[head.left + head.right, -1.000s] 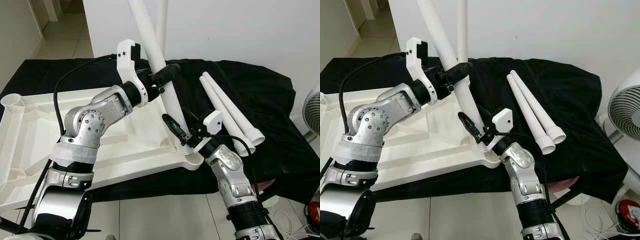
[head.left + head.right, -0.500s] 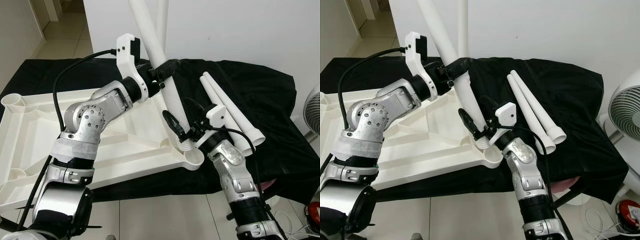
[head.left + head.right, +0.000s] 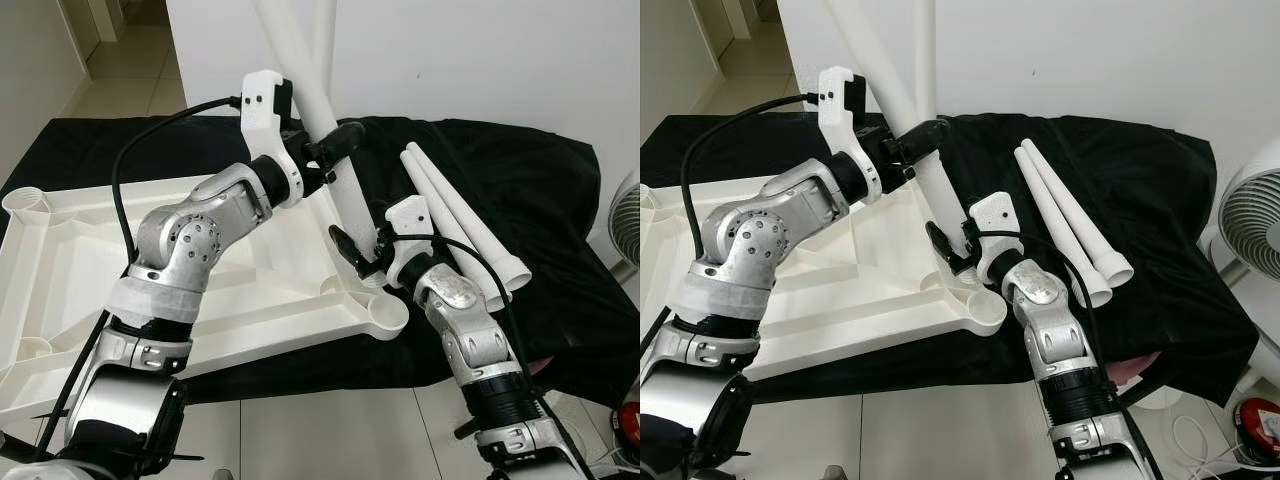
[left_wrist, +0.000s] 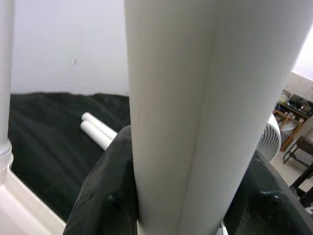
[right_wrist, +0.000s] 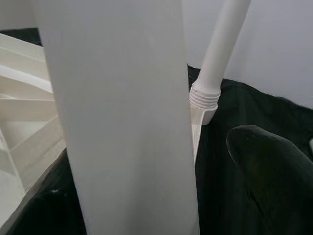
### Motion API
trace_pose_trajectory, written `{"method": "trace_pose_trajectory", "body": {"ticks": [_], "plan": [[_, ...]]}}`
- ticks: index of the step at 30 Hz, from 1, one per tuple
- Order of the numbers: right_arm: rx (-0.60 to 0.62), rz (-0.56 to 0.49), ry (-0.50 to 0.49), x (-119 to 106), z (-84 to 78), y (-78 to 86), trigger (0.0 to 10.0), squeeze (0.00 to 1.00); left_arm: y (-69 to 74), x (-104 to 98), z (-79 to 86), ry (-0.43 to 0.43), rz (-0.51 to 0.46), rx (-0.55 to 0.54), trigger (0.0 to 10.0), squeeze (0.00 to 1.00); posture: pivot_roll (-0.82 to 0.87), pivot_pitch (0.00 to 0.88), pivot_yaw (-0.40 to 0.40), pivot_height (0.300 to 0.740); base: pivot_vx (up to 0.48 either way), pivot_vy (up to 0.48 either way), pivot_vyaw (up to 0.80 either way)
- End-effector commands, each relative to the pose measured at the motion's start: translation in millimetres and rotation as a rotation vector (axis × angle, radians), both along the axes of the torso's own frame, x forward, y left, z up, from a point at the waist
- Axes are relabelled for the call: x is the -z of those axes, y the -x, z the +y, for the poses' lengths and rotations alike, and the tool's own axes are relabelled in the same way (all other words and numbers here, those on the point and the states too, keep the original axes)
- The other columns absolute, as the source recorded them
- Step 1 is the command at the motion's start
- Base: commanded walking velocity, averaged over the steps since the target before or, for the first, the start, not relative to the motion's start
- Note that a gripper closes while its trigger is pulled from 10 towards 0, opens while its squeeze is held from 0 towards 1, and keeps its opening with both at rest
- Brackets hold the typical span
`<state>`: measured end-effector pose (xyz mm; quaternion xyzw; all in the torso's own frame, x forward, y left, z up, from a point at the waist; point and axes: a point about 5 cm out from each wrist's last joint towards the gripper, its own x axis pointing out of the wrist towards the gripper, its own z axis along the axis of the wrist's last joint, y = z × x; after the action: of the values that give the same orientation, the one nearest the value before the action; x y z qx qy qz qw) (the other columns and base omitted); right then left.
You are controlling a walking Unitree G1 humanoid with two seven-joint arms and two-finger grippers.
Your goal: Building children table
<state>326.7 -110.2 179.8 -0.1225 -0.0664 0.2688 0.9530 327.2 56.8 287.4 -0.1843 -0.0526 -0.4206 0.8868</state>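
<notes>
Overhead, a white tabletop (image 3: 60,270) was seen lying upside down on a black cloth (image 3: 540,200), with round leg sockets at its corners. Three sockets could be counted in the left eye view: one at the far left corner, one at the near left edge, and one (image 3: 388,315) at the near right corner, which was empty.

Four legs were counted. One leg (image 3: 926,50) stood upright at the far corner; its threaded end was seen seated in a socket in the right wrist view (image 5: 205,93). A second leg (image 3: 330,150) was held tilted, its lower end just above the near right socket. Two more legs (image 3: 465,225) lay side by side on the cloth to the right, touching each other.

The left gripper (image 3: 335,150) was closed around the upper part of the tilted leg; in the left wrist view the black fingers (image 4: 105,196) were pressed against both sides of the white tube (image 4: 195,98), and the two lying legs (image 4: 98,129) were visible behind on the cloth. The right gripper (image 3: 358,258) was set about the lower part of the same leg; in the right wrist view one finger (image 5: 274,171) stood apart from the tube (image 5: 122,122), so that grip appeared loose rather than clamped.

A fan (image 3: 1250,220) stood at the right edge.
</notes>
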Motion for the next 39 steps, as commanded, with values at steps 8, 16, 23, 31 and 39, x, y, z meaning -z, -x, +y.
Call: {"method": "trace_pose_trajectory", "body": {"ticks": [8,16,23,31,39], "plan": [[0.047,0.096,0.084,7.3,11.6,-7.0,10.0,0.0,27.1,-26.0,-20.4,0.007,-0.259,0.183,10.0,0.0,-0.07,0.0,0.003,0.74,0.0,0.0,0.0],[-0.022,0.046,0.113,-3.4,30.4,-5.4,10.0,0.0,28.3,-28.9,-22.5,0.031,-0.264,0.172,10.0,0.0,-0.07,0.0,0.003,0.74,0.0,0.0,0.0],[-0.039,0.037,0.091,-10.7,36.5,-2.9,9.1,0.0,28.6,-28.3,-24.1,0.04,-0.266,0.164,10.0,0.0,-0.08,0.0,0.003,0.74,0.0,0.0,0.0],[-0.064,0.049,0.077,-13.5,42.8,2.0,1.8,0.0,29.0,-29.2,-27.0,0.046,-0.276,0.162,10.0,0.0,-0.08,0.0,0.007,0.74,0.0,0.0,0.0],[-0.073,0.046,0.078,-13.6,45.0,3.2,0.0,0.0,30.0,-29.2,-28.8,0.045,-0.28,0.171,10.0,0.0,-0.08,0.0,0.01,0.74,0.0,0.0,0.0]]}}
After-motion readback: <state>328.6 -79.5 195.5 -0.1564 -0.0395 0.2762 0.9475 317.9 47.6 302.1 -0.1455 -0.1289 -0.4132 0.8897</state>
